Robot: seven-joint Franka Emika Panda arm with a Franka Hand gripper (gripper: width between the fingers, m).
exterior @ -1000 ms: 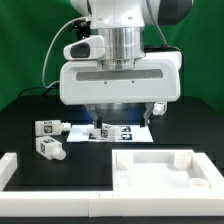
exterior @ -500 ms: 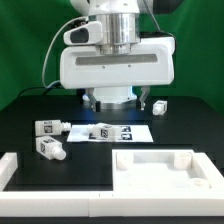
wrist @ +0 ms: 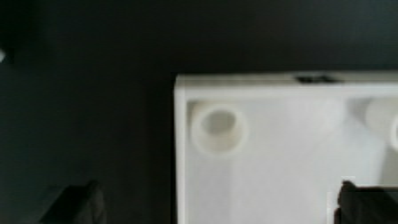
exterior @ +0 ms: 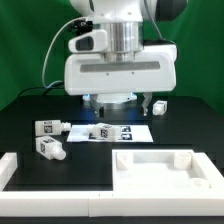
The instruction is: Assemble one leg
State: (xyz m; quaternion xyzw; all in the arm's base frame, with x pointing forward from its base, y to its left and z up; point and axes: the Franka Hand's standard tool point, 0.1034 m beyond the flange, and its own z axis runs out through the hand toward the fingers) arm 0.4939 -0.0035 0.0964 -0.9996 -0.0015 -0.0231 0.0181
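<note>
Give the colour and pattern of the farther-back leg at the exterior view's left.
The leg is white, bearing a black-and-white square tag; it shows best in the exterior view.

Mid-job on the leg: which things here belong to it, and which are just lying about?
For the job: on the exterior view's left, rear leg and front leg; on its right, third leg; white panel with corner sockets.
Lying about: marker board; white L-shaped rail.

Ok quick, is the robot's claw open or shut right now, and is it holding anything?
Gripper: open and holding nothing, jaws wide apart, with only the white panel seen between them.
</note>
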